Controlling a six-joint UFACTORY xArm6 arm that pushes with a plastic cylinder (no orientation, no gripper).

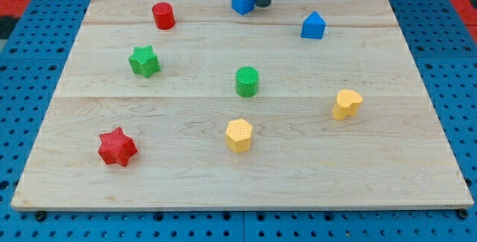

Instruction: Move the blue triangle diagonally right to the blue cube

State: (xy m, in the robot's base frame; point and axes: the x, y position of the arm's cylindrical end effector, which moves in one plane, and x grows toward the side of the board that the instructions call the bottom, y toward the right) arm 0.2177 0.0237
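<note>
Blue triangle [313, 26]: sits far right on the wooden board [238, 175], well apart from its target and untouched for now.
Blue cube [242, 0]: at the far edge, centre, up and to the left of the triangle.
My tip [263, 5]: down at the far edge, right up against the cube's right side, touching or as good as. It's nowhere near the triangle!
Claw: there is none on this rig, only a dark rod, so nothing is held and nothing can open or close.
Progress: looks like nothing is done yet. The triangle stands clear of the cube with bare wood between them.
What's left: I judge the tip has to leave the cube, swing round to the triangle's near right side, and push it on a diagonal toward the cube.
Risk: with the tip this close, the cube could get nudged off the far edge.
Red cylinder [163, 16]: far left.
Green star [144, 61]: left, mid board.
Green cylinder [247, 81]: centre.
Yellow heart [346, 103]: right, nearer.
Yellow hexagon [239, 135]: near centre.
Red star [117, 147]: near left.
</note>
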